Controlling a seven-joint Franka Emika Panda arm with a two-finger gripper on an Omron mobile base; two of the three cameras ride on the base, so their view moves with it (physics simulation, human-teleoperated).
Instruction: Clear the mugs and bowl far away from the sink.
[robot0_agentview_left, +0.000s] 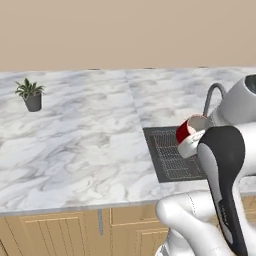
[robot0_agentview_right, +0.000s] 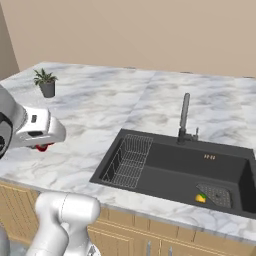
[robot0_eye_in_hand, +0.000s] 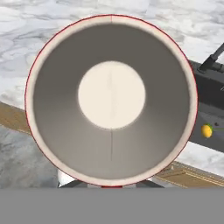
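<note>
"Where was the red mug (robot0_agentview_left: 188, 131) when you looked?"

"Off the surface (robot0_agentview_left: 80, 145) altogether, carried on the end of the arm. From behind on the left, it hung over the left end of the sink (robot0_agentview_right: 175, 167), above the wire rack (robot0_agentview_right: 128, 161). From the other side only a sliver of red peeked out under the white hand, over the marble near the front edge, left of the basin."

"And the fingers (robot0_eye_in_hand: 109, 185)?"

"Drawn nearly together, pinched on the mug. The hand's own camera stared straight down into the cup, pale bottom in the middle and the rim ringing almost the whole picture. So I'd judge the grip was on the near rim or wall, with the mug's axis running along the line of the hand, mouth turned back toward the wrist."

"Which way did it need to go?"

"Away from the basin, I'd say. The sink sat toward the right end of the surface, with the tap (robot0_agentview_right: 184, 118) behind it. The long open stretch of marble ran to the left, out toward the potted plant (robot0_agentview_left: 31, 95) near the back left corner. The mug was just at the sink's left edge, so the far, free ground lay to its left."

"Did you spot the bowl?"

"No. I couldn't say where it stood."
</note>
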